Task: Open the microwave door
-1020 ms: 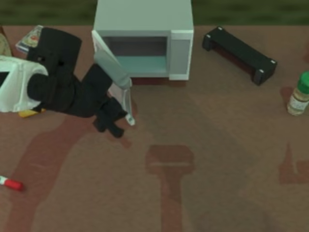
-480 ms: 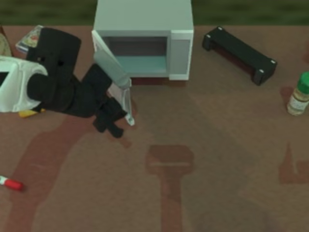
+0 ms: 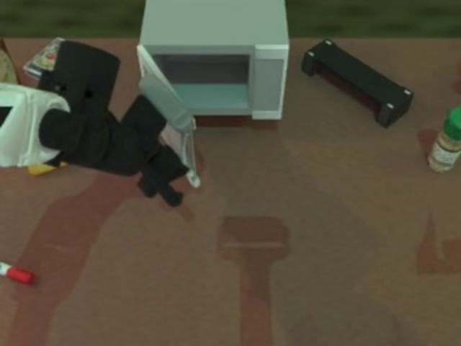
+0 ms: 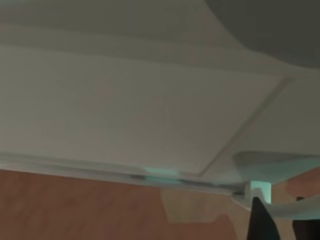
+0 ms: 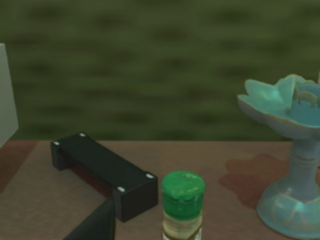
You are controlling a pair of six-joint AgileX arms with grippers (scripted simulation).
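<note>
The microwave (image 3: 216, 29) stands at the back centre of the table, its teal-grey cavity (image 3: 209, 85) exposed. The microwave door (image 3: 166, 101) is swung out toward the front left, hinged at the microwave's left edge. Its pale handle bar (image 3: 189, 155) runs along the free edge. My left gripper (image 3: 170, 183) is at the handle's lower end and shut on it. In the left wrist view the door (image 4: 130, 105) fills most of the frame, and the handle (image 4: 285, 210) passes between the dark fingers (image 4: 261, 222). A dark part of my right gripper (image 5: 95, 227) shows only in the right wrist view, near the right edge of the table.
A long black bracket-shaped block (image 3: 356, 79) lies right of the microwave. A green-capped bottle (image 3: 446, 140) stands at the right edge, with a teal pedestal bowl (image 5: 292, 165) beside it. A red marker (image 3: 16, 274) lies front left. A flat packet (image 3: 45, 56) sits back left.
</note>
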